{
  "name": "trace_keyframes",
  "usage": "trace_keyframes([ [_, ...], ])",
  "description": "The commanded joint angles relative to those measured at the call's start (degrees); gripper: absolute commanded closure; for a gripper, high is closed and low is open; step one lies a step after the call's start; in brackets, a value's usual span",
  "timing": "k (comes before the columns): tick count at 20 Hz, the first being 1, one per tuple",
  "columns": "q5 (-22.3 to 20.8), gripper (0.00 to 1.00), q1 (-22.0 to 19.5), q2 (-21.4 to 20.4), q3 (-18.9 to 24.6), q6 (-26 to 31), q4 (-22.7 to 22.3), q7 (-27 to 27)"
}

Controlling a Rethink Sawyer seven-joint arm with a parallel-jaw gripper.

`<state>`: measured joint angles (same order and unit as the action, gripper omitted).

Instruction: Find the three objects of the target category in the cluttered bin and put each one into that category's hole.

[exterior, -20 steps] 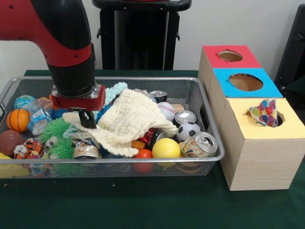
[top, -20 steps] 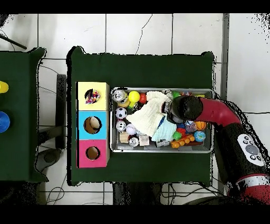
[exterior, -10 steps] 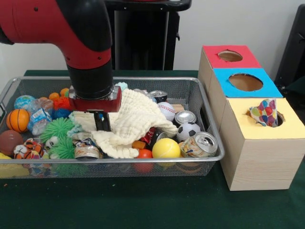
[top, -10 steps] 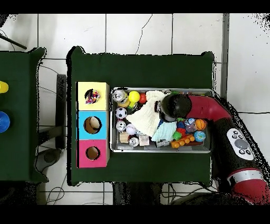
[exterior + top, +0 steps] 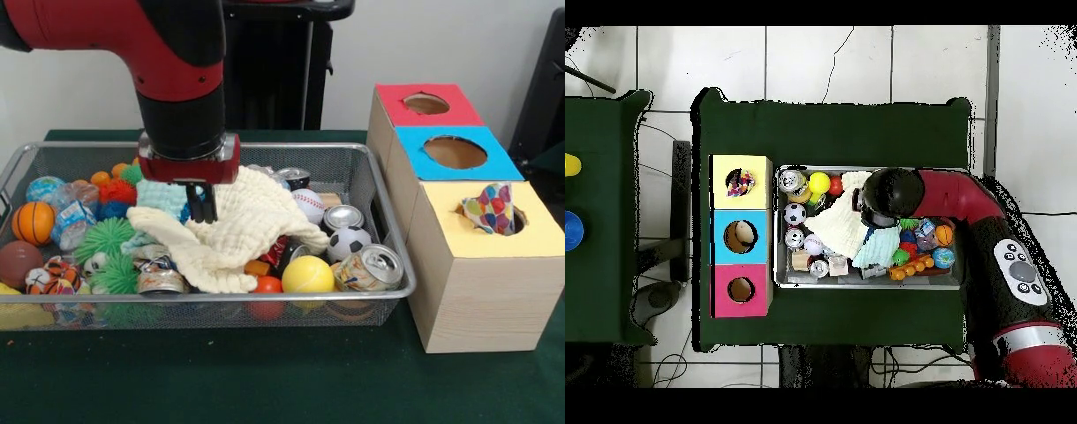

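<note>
A cream waffle cloth (image 5: pixel 256 212) lies crumpled over the middle of the wire mesh bin (image 5: pixel 265 296). My gripper (image 5: pixel 203 212) hangs just above the cloth's left part, shut, with its tips free of the cloth. A light blue cloth (image 5: pixel 163 194) shows just left of the gripper. From above, the arm's head covers the gripper, with the cream cloth (image 5: pixel 837 225) to its left and the light blue cloth (image 5: pixel 883 245) below it. A patterned cloth (image 5: pixel 490 208) sticks out of the hole in the yellow box (image 5: pixel 494 256).
A blue box (image 5: pixel 415 146) and a red box (image 5: pixel 388 102) with round holes stand behind the yellow one. The bin also holds cans (image 5: pixel 371 265), a yellow ball (image 5: pixel 307 276), a soccer ball (image 5: pixel 349 240), a basketball (image 5: pixel 33 223) and green spiky balls (image 5: pixel 104 238).
The arm has moved right across the bin and slightly up. The cream cloth's left part has bunched up below the gripper, and the light blue cloth now shows beside it.
</note>
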<state>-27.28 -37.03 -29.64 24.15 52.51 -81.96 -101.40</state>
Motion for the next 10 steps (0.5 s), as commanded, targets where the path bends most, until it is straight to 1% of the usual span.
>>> trace_keyframes([
  [1,2.7,1.00,0.7,-2.8,2.7,13.2,3.8,8.9],
  [3,2.8,1.00,0.9,-3.1,2.9,14.9,4.8,9.2],
  [5,2.8,1.00,0.9,-3.2,3.1,15.3,5.3,9.4],
  [7,2.1,1.00,0.9,-2.6,3.8,14.5,7.0,10.5],
  [10,1.1,1.00,0.2,-0.7,4.4,15.8,9.5,13.4],
])
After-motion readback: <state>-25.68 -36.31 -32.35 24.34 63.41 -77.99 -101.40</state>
